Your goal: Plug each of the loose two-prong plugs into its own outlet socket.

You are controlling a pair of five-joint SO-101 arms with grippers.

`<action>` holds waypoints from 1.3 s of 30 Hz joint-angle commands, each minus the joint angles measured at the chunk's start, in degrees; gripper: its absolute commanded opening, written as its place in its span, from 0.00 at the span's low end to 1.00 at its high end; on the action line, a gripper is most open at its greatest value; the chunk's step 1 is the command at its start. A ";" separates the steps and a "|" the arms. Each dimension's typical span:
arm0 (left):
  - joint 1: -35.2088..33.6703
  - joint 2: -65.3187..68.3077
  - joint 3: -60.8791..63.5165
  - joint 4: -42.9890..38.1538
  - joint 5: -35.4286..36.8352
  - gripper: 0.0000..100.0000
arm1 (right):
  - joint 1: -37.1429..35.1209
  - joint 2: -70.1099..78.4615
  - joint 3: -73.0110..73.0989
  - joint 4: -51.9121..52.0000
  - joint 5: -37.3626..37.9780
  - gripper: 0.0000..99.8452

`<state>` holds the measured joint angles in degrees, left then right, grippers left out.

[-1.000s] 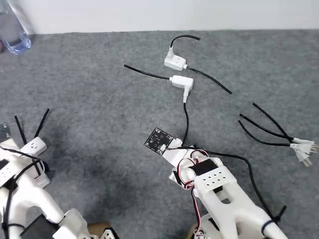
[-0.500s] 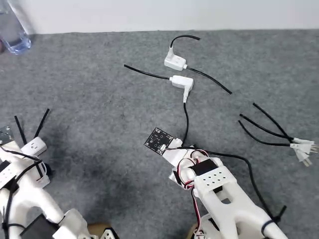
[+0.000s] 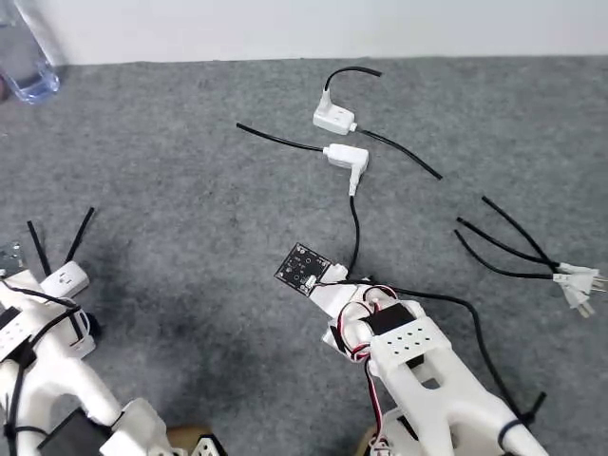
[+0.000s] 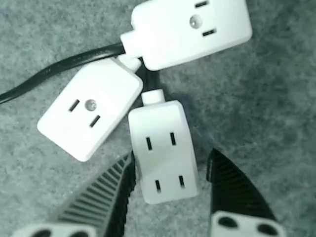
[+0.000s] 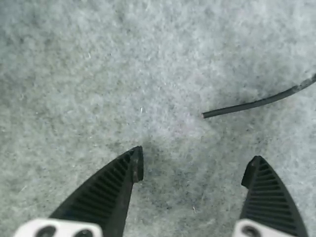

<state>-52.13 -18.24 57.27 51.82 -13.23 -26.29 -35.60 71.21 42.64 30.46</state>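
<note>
At the near-left corner of the carpet (image 3: 190, 247), the left gripper (image 4: 170, 160) stands open astride a white outlet socket (image 4: 159, 128), whose flanks it should pinch squarely, slots left clear, while the right gripper (image 5: 196, 157) hangs open over a bare patch, well apart from the loose plugs (image 3: 575, 282).

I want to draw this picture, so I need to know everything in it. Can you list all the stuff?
Sockets: three, white with black cords, bunched by the left arm.
Loose plugs: three, white with black cords, right side of the mat.
Joined plugs: two, white, far middle.
Bottle: one, clear, far left corner.
Mat: one, grey, under everything.
Arms: two, white, near edge.
Left fingers: two, black, open, either side of one socket.
Right fingers: two, black, open, over bare mat near a cord end.
</note>
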 commanded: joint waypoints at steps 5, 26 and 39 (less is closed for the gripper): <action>-0.09 0.00 -0.31 -1.85 3.52 0.22 | 0.22 -1.54 0.53 -0.57 0.00 0.32; 0.18 -0.09 -0.22 -1.67 1.14 0.01 | 0.22 -1.54 0.53 -0.48 0.00 0.32; 15.30 -0.79 -11.91 20.31 -14.68 0.01 | 0.75 -1.80 0.44 -1.01 0.09 0.32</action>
<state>-39.65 -18.24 51.82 64.75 -23.25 -26.29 -35.87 72.09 42.64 30.46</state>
